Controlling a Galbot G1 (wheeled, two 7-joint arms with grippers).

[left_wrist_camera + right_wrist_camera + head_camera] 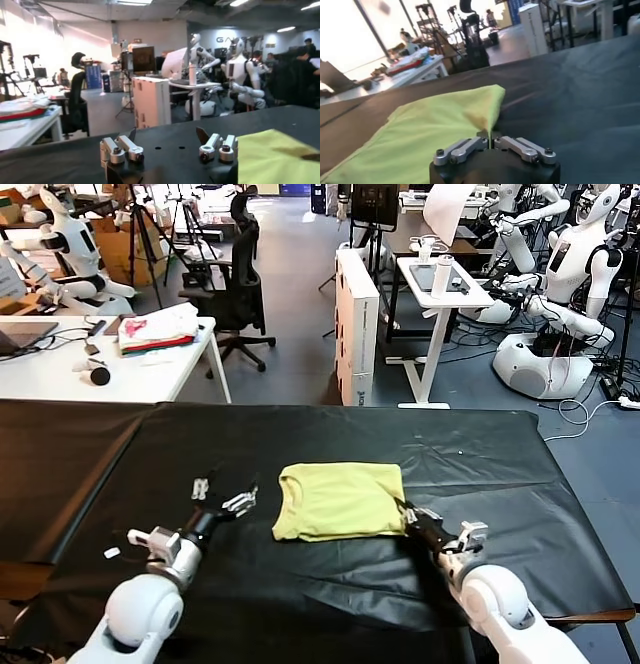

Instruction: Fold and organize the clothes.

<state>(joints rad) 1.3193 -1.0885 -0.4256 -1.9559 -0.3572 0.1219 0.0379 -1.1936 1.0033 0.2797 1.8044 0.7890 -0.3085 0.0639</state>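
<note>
A: Item one, the clothes?

B: One lime-yellow short-sleeved T-shirt of thin soft fabric (pixel 338 500), lying flat near the middle of the black sheet-covered table (pixel 500 474). It is already gathered into a compact near-rectangle with the round neck opening on its left edge. No sleeves stick out.

A: Grippers, relative to the T-shirt?

B: Right gripper (pixel 408 515): at the shirt's near right corner, fingers pressed together, pinching the fabric edge there; the right wrist view shows the cloth rising into a small peak (pixel 490 131) between the closed tips. Left gripper (pixel 222 493): just off the shirt's left side, apart from it, fingers spread wide and holding nothing.

A: Progress?

B: I judge it well along. The shirt is folded narrow already; next comes letting go of the pinched corner, then tidying into place. The left side is not yet gripped.

A: Other stock?

B: A white, pink and red stack of folded cloth (pixel 157 330) on the white desk well beyond the shirt, to its far left. Not part of this job.

A: Writing or labels?

B: On the back wall in the left wrist view, pale letters beginning "GA", the rest hidden. No print shows on the shirt's upper face.
</note>
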